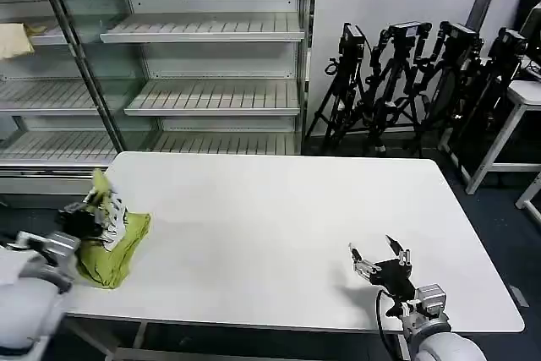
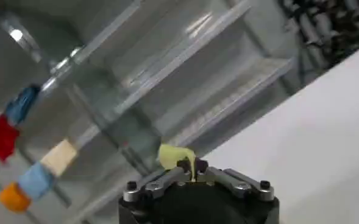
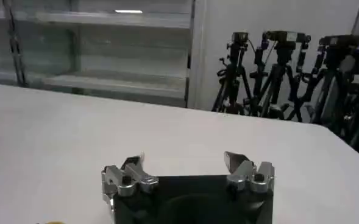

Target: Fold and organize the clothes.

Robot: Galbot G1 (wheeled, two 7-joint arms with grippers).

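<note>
Pinching crumpled lime shirt, left gripper

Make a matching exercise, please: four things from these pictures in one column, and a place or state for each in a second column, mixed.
1. lime shirt
2. left gripper
3. right gripper
4. tripods

a. open, above bare table near its front edge
b. standing on the floor behind the table
c. bunched at the table's left end
d. shut on lime fabric

Pairs: 1-c, 2-d, 3-a, 4-b

White table, bunched lime shirt at its left edge.
</note>
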